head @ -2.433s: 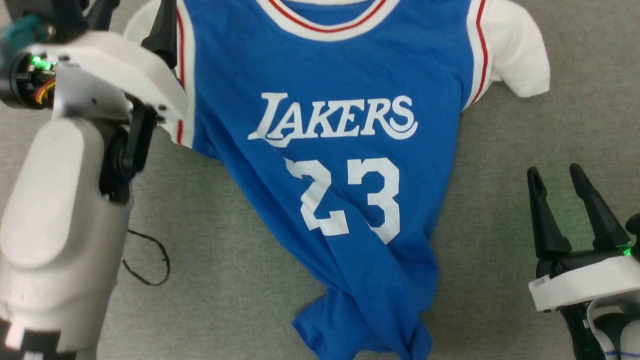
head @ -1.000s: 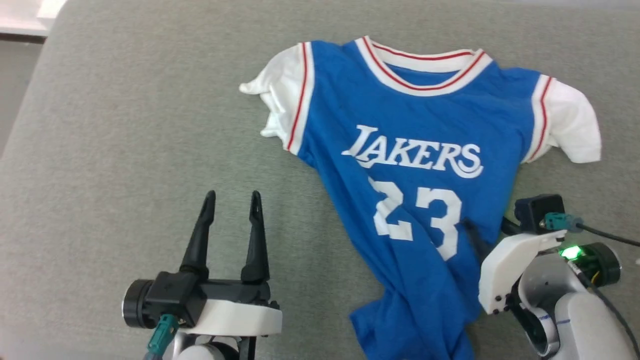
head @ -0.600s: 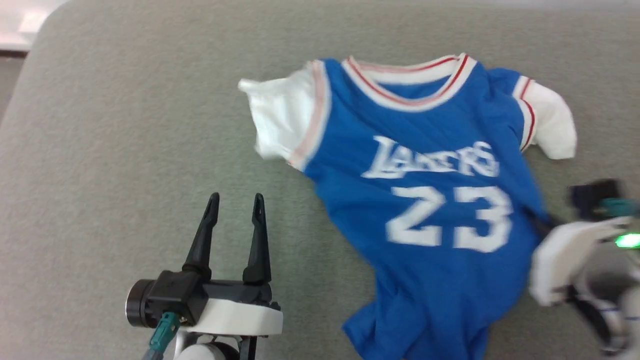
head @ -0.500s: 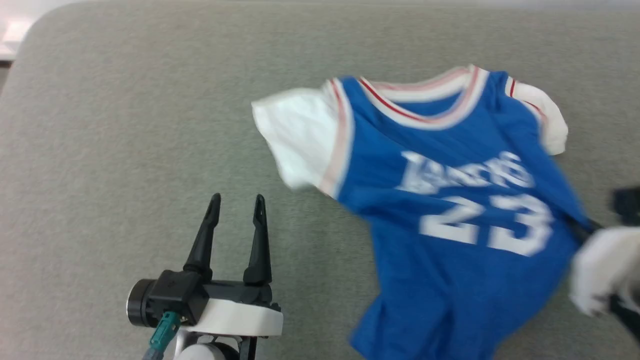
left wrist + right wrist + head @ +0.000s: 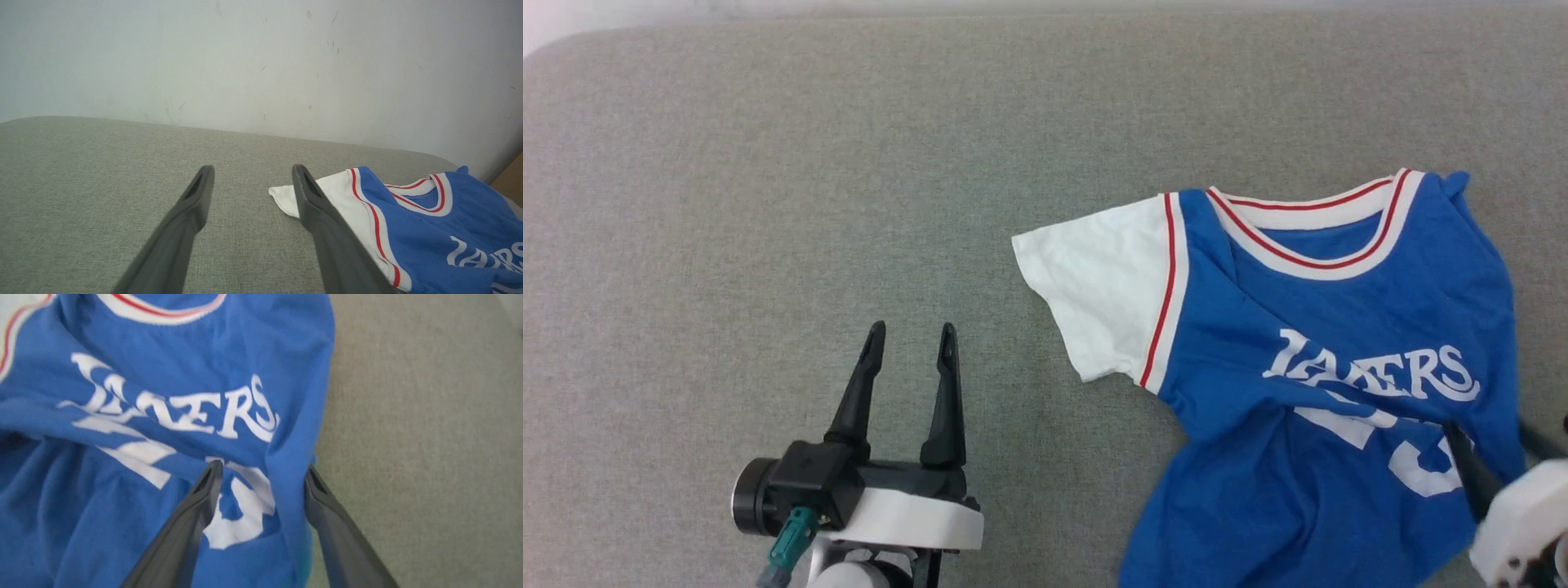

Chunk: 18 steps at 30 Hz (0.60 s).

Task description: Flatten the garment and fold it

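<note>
Garment [image 5: 1339, 327], a rumpled blue jersey, lies rightward on the tabletop [image 5: 768, 163]; right end effector [image 5: 262, 469] straddles its bunched edge, fingers apart, likely to tug it flat; left end effector [image 5: 912, 328], also spread, hovers clear

- The garment [image 5: 1298, 327] [image 5: 429, 237] [image 5: 122, 477], a royal-blue jersey T-shirt, lies chest-up in front of you on the grey padded surface [image 5: 768, 204]. It sits toward the robot's right, with the neck at the far end.
- Its white sleeve [image 5: 1103, 286], edged with a thin red stripe, is spread flat toward the robot's left.
- The white collar [image 5: 1319, 237], with its own red stripe, lies flat.
- White lettering [image 5: 1372, 376] runs across the chest, and a crease folds cloth over the top of the number [image 5: 1417, 478] below it.
- The right side is rolled into a ridge. The lower body is rumpled and runs off the bottom edge of the head view.
</note>
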Available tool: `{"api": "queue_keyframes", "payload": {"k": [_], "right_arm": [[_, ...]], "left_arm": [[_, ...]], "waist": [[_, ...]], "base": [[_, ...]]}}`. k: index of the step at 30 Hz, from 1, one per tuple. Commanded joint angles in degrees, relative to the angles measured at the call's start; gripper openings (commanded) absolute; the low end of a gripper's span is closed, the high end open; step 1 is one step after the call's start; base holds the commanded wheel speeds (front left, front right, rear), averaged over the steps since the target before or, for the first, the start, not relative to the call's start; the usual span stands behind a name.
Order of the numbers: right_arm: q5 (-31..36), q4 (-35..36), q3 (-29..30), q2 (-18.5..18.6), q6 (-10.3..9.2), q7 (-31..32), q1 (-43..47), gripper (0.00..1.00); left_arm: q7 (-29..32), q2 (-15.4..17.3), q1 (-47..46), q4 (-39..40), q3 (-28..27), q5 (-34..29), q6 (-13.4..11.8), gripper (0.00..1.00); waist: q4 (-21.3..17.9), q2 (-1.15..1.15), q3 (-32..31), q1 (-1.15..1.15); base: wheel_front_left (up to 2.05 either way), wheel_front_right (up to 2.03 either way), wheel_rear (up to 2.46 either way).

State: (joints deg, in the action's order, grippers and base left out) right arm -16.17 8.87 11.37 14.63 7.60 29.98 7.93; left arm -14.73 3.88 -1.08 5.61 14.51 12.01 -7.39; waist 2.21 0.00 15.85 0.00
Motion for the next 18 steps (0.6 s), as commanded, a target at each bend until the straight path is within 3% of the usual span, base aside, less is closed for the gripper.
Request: {"api": "queue_keyframes", "payload": {"k": [1, 11, 18], "right_arm": [[0.90, 1.17, 0.13, -1.37, -0.11, -3.33, -2.48, 1.00], [8.44, 14.17, 5.41, -11.21, -0.11, -22.17, -5.61, 1.00], [3.68, 8.49, 2.43, -11.73, -0.11, -28.97, -2.29, 1.00]], "left_arm": [[-0.27, -0.01, -0.44, -0.15, -0.30, -0.53, 0.46, 1.00], [-0.27, 0.27, 0.09, 1.76, -0.56, -2.27, 0.22, 1.00], [0.94, 0.70, 0.54, 0.31, 0.15, -3.71, -0.24, 1.00]], "waist": [[-0.10, 0.00, -0.06, 0.00], [-0.48, 0.00, 0.32, 0.00], [-2.14, 0.00, 1.27, 0.00]], "base": [[0.00, 0.00, 0.00], [0.00, 0.00, 0.00], [0.00, 0.00, 0.00]]}}
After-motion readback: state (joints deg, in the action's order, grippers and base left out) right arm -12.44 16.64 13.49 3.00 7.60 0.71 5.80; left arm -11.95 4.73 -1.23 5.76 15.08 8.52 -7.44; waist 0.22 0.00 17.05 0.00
